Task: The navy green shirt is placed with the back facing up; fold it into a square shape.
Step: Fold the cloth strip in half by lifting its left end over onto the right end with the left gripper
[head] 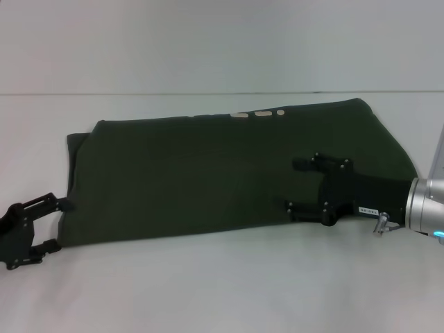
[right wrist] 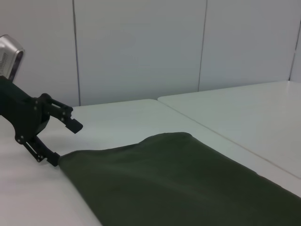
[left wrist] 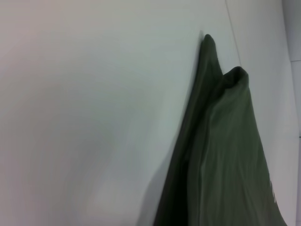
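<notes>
1 navy green shirt (head: 208,177), 2 grippers: 1 left gripper (head: 54,222), 1 right gripper (head: 297,185), 1 white table (head: 208,284)

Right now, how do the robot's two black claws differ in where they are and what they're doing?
The left gripper sits at the shirt's left edge, low by the table, its fingers open around the near corner; the right gripper reaches in over the shirt's right half, well inside its outline, also open but holding nothing. Both are black, open, and point toward the cloth.
</notes>
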